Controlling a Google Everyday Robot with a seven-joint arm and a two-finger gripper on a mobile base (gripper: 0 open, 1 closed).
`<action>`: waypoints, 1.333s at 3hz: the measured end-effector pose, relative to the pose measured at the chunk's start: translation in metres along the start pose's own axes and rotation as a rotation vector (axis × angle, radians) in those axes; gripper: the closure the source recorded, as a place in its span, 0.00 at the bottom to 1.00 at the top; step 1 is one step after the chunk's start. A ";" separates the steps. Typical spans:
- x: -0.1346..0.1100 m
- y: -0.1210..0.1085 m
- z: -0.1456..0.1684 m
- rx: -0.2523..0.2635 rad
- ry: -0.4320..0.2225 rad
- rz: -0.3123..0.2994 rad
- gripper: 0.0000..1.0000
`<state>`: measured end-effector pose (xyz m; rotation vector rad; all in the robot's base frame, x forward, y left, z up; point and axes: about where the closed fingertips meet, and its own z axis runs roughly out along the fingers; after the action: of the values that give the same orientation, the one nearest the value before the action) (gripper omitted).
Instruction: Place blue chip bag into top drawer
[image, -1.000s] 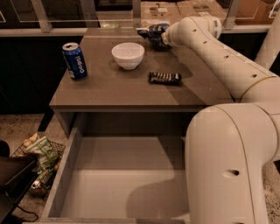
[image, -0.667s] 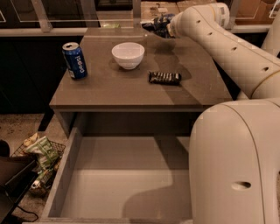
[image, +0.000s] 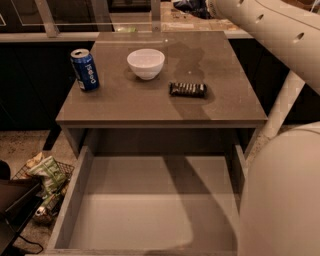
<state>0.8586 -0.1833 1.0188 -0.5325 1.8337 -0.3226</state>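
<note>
The blue chip bag (image: 187, 6) shows only as a dark crumpled patch at the top edge of the camera view, lifted above the far side of the grey table (image: 150, 107). My gripper (image: 200, 5) is at that top edge, at the end of the white arm (image: 270, 30), shut on the bag. Most of the bag and gripper are cut off by the frame. The top drawer (image: 145, 205) stands pulled open below the table's front edge, with nothing in it.
On the table stand a blue soda can (image: 85, 69) at the left, a white bowl (image: 145, 63) in the middle and a small dark candy bar (image: 187, 89) to its right. A wire basket with snack bags (image: 47, 175) sits on the floor at left. My white body (image: 282, 200) fills the lower right.
The gripper has lifted the blue chip bag off the far side of the table and risen to the top edge of the view. The view of the table is unchanged.
</note>
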 end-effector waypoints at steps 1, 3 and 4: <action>-0.011 -0.013 -0.058 0.042 0.006 -0.017 1.00; -0.002 -0.034 -0.165 0.130 -0.009 0.006 1.00; 0.015 -0.040 -0.211 0.140 -0.028 0.038 1.00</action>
<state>0.6629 -0.2340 1.0929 -0.4031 1.7764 -0.4127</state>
